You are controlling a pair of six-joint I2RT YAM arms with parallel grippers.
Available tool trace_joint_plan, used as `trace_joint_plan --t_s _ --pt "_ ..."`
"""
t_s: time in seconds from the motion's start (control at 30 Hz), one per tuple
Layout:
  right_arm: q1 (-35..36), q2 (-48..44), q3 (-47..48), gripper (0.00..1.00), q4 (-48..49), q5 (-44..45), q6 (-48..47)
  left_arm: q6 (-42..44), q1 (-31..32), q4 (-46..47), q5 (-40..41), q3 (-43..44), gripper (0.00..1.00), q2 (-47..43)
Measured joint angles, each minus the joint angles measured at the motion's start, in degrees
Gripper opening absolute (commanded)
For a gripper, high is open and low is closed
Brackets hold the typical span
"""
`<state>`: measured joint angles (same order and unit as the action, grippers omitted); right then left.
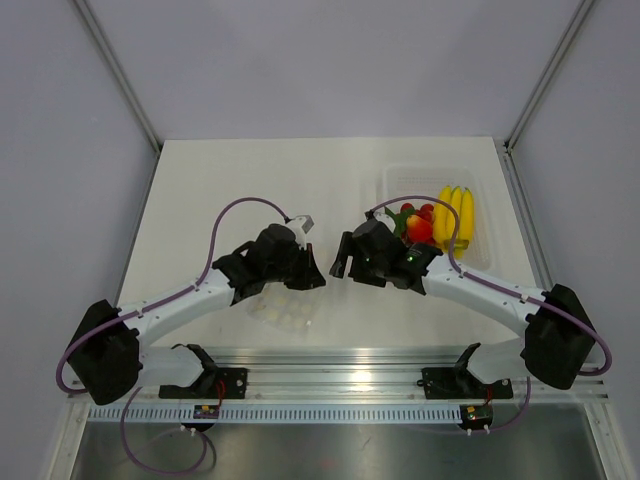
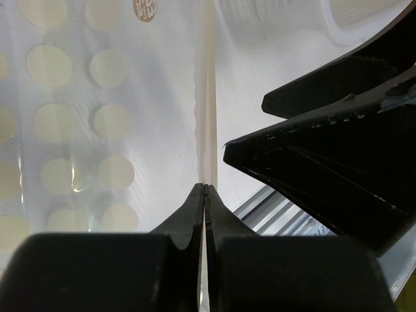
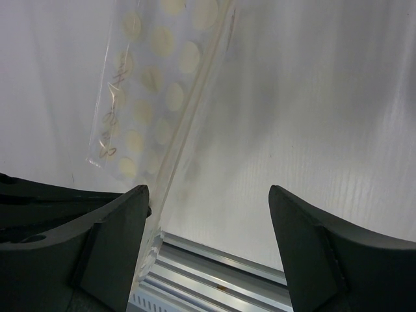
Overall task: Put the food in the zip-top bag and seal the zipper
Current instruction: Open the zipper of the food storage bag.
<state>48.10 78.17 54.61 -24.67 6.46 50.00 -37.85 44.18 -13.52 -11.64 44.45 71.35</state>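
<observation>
Because the food could not be loaded until the mouth was open, the bag (image 2: 78, 117) was the item being handled. The left gripper (image 2: 205, 192) had its jaws pressed fully together on the zipper (image 2: 207, 97), which ran straight into the fingertips in the left wrist view; this pinch appeared to fix one edge of the bag. In the right wrist view the dotted film rose edge-on rather than lying flat, which was consistent with that edge being lifted off the tabletop (image 1: 250, 180). The right gripper (image 3: 207, 192) sat just beside the left one with its jaws wide apart and nothing between them, probably positioned to take the opposite lip so the two sides could be parted. The bananas (image 1: 455, 213) and strawberries (image 1: 418, 224) lay together in the tray (image 1: 395, 178) at the far right, well apart from the bag. No food was in the bag, so the task was judged to be at an early stage. The thin, slippery film was likely to slide out of a light pinch.
</observation>
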Motion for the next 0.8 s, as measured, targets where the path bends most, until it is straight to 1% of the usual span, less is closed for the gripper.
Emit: trace_joint_plan --t_s 0.67,0.77,0.8 --pt "0.0 4.1 -0.1 0.82 1.1 -0.1 0.6 0.0 -0.6 0.1 -0.7 0.0 0.00 -0.1" --pt "0.0 4.3 -0.1 0.79 1.2 -0.1 0.7 0.0 -0.6 0.1 -0.7 0.0 0.00 -0.1" --pt "0.0 4.4 -0.1 0.75 1.3 -0.1 0.8 0.0 -0.6 0.1 -0.7 0.0 0.00 -0.2"
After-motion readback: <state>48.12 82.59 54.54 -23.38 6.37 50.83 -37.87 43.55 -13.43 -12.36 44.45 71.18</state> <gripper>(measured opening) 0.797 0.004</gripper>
